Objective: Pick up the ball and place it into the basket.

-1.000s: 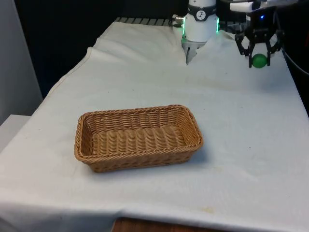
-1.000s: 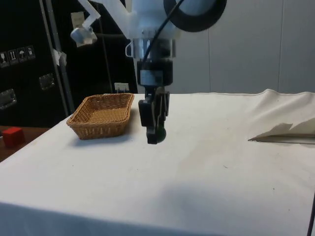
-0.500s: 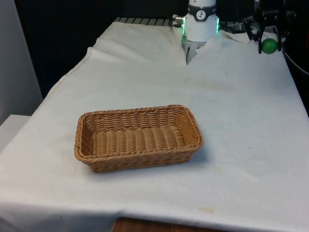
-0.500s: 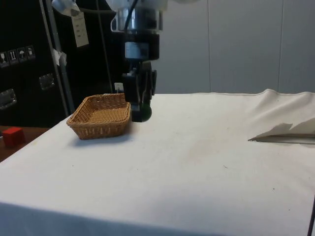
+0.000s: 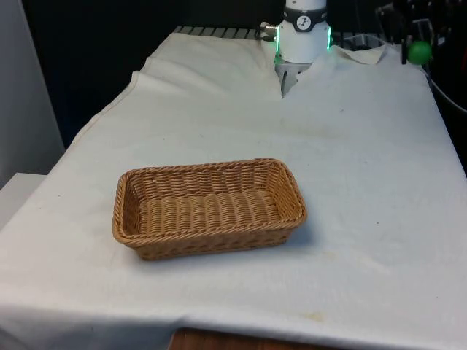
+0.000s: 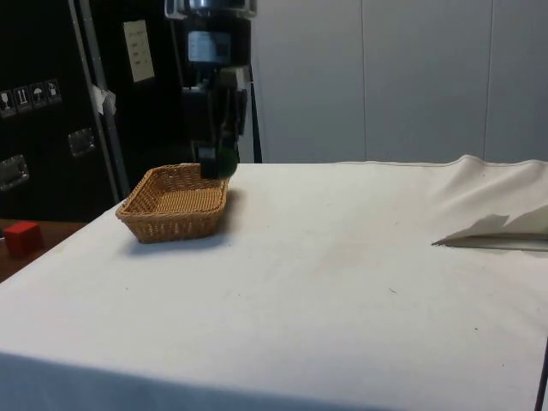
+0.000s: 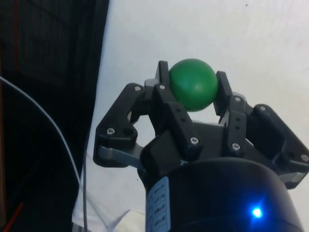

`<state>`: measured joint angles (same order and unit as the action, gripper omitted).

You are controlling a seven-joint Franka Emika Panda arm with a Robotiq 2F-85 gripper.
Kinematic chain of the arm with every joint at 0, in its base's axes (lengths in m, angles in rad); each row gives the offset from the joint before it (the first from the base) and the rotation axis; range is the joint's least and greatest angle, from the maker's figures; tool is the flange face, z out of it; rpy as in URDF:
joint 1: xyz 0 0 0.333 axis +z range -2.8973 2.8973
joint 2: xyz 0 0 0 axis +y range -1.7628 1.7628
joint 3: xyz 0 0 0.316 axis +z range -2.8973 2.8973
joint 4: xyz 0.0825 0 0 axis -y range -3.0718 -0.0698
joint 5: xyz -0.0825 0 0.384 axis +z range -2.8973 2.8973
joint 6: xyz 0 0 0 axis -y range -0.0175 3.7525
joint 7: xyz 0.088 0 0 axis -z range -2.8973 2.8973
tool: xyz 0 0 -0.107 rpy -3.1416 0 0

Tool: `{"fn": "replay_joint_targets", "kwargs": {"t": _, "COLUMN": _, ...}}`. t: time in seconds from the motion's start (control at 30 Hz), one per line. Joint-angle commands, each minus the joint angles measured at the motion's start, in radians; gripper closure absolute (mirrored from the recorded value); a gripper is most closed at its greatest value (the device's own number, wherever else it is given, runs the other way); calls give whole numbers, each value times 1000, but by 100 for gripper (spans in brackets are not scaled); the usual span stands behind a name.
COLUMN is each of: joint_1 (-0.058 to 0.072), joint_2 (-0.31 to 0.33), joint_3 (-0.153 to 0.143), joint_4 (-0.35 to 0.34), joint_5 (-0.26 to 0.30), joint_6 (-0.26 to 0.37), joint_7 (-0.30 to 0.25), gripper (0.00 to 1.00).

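Observation:
A green ball [image 5: 419, 52] hangs high in the air near the table's far end at the front view's right, with my black gripper [image 5: 417, 45] shut on it. The wrist view shows the ball [image 7: 192, 84] pinched between both fingers of the gripper [image 7: 193, 87]. The woven wicker basket [image 5: 208, 206] lies on the white cloth nearer the camera, left of middle in the front view, with nothing in it. In the side view the gripper [image 6: 217, 161] with the ball [image 6: 225, 160] hangs in front of the basket [image 6: 177, 203], well above the cloth.
The table's right edge [image 5: 454, 149] lies close under the gripper in the front view. A fold of white cloth [image 6: 497, 229] lies at the side view's right. A small red block [image 6: 21, 237] sits off the table by the dark cabinets.
The gripper has risen with the ball, from clear above the cloth to higher above it. It has drifted towards the front view's right and, in the side view, leftward to the basket.

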<state>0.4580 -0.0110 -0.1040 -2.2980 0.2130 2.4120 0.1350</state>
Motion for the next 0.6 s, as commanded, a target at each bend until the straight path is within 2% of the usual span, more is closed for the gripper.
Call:
{"fn": "replay_joint_targets", "kwargs": {"t": 0.0, "joint_1": -3, "joint_2": 12, "joint_3": -3, "joint_4": 17, "joint_5": -8, "joint_6": -12, "joint_7": 3, "gripper": 98}}
{"fn": "replay_joint_targets", "kwargs": {"t": 0.1, "joint_1": -1, "joint_2": 11, "joint_3": -4, "joint_4": 19, "joint_5": 0, "joint_6": -5, "joint_7": -2, "gripper": 98}}
{"fn": "replay_joint_targets", "kwargs": {"t": 0.33, "joint_1": -7, "joint_2": 76, "joint_3": -30, "joint_4": 117, "joint_5": -1, "joint_6": -37, "joint_7": -26, "gripper": 98}}
{"fn": "replay_joint_targets", "kwargs": {"t": 0.43, "joint_1": -8, "joint_2": 99, "joint_3": -40, "joint_4": 149, "joint_5": -2, "joint_6": -47, "joint_7": -34, "gripper": 98}}
{"fn": "replay_joint_targets", "kwargs": {"t": 0.47, "joint_1": -5, "joint_2": 91, "joint_3": -39, "joint_4": 137, "joint_5": 0, "joint_6": -34, "joint_7": -32, "gripper": 98}}
{"fn": "replay_joint_targets", "kwargs": {"t": 0.5, "joint_1": -9, "joint_2": 108, "joint_3": -44, "joint_4": 161, "joint_5": -3, "joint_6": -50, "joint_7": -37, "gripper": 98}}
{"fn": "replay_joint_targets", "kwargs": {"t": 0.57, "joint_1": -9, "joint_2": 125, "joint_3": -50, "joint_4": 181, "joint_5": -3, "joint_6": -54, "joint_7": -42, "gripper": 98}}
